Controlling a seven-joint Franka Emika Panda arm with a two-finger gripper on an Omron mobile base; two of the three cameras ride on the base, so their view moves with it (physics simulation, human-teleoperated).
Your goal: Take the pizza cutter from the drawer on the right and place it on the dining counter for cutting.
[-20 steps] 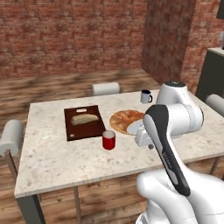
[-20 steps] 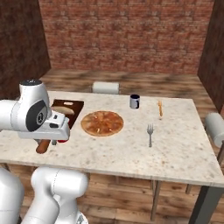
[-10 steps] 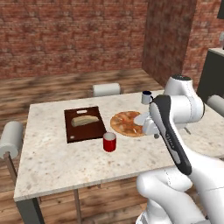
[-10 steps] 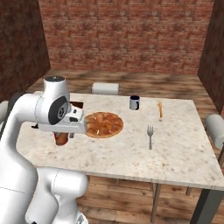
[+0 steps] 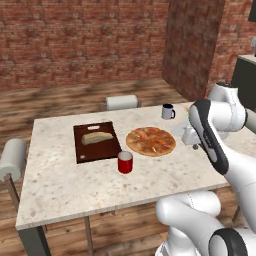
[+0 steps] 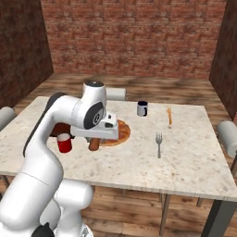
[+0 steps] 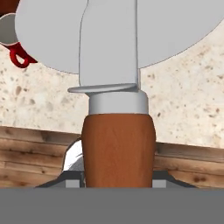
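Cutter: the pizza cutter with reddish-brown wooden handle and silvery blade (image 7: 118, 144) is held above the counter.
End effector: the end effector (image 6: 95, 141) is clamped on the handle.
Counter: I see the pale speckled stone counter (image 5: 75, 185) below, with the round pizza (image 5: 150, 141) near.
Risk: if I release high, the cutter may roll onto the pizza.

The small pizza cutter (image 7: 118, 144), with a short reddish-brown wooden handle, a silvery collar and a round grey blade, is held off the surface by its handle. The rectangular table (image 6: 185, 162), pale beige speckled stone on grey legs, lies beneath, toward twelve o'clock from the handle.
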